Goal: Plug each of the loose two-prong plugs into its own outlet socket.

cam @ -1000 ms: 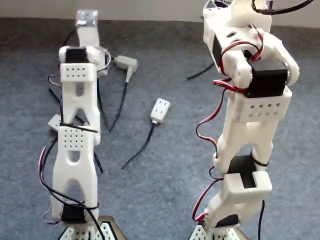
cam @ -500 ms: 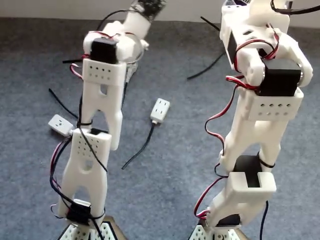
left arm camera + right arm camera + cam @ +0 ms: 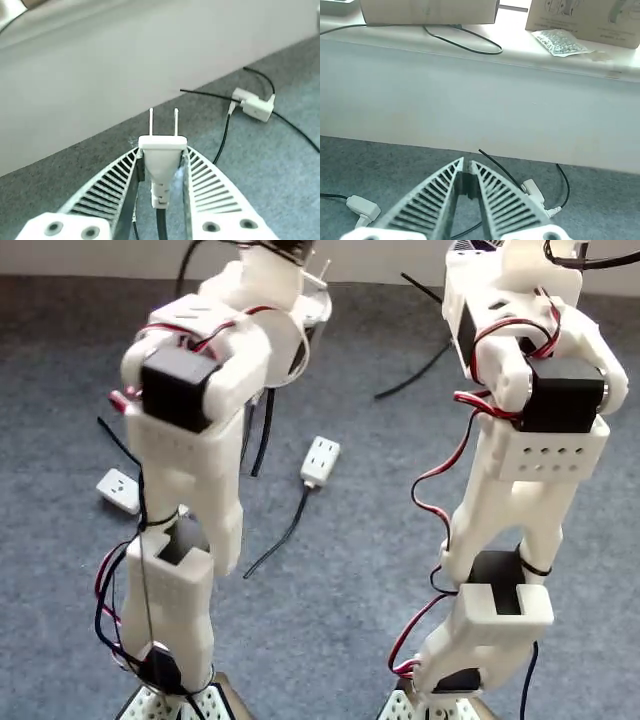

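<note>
The left outlet socket [image 3: 118, 490] lay slots up on the carpet [image 3: 350, 570]. My left gripper [image 3: 161, 150] was clenched on a white two-prong plug [image 3: 161, 162], held up off the carpet with the prongs pointing out past the fingertips. For this step I judged that the wrist should pitch down until the prongs faced a socket's slots squarely, then press straight in. Both sockets looked loose, so a slanted push would likely slide one away. The centre outlet socket [image 3: 320, 460] lay further right, also slots up. My right gripper [image 3: 466, 162] had its fingers drawn nearly together, with nothing I could identify between them, and it could brace the socket. Count: two sockets, one held plug, at least one loose plug [image 3: 255, 105] on the carpet, two grippers.
</note>
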Motion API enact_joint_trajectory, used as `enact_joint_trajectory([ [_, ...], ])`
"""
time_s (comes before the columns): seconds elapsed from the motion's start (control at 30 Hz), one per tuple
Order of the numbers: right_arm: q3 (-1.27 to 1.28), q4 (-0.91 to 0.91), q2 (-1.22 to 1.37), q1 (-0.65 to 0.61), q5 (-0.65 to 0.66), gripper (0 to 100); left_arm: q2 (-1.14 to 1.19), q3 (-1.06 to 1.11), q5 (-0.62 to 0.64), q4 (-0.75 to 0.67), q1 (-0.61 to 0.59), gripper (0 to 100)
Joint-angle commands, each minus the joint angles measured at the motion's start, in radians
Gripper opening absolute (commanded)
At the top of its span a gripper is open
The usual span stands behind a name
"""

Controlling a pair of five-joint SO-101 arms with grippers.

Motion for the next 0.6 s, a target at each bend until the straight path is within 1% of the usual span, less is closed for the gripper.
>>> enact_joint_trajectory([
  [0.0, -0.012, -0.024, -0.013, 0.008, 0.009, 1.3, -0.094, -0.030, 0.086, 0.014, 0.018, 1],
  [0.07, -0.012, -0.024, -0.013, 0.005, 0.008, 1.3, -0.081, -0.030, 0.097, 0.009, 0.036, 1],
  [0.2, -0.012, -0.022, -0.015, 0.002, 0.006, 1.3, -0.053, -0.030, 0.034, 0.015, 0.107, 1],
  [0.33, -0.012, -0.019, -0.018, 0.002, 0.006, 1.3, -0.062, -0.036, 0.029, 0.009, 0.131, 1],
  [0.47, -0.012, -0.016, -0.018, -0.028, 0.011, 1.3, -0.065, -0.036, 0.029, 0.011, 0.162, 1],
  [0.57, -0.012, -0.016, -0.018, -0.041, 0.011, 1.3, -0.124, -0.033, 0.032, 0.020, 0.170, 1],
])
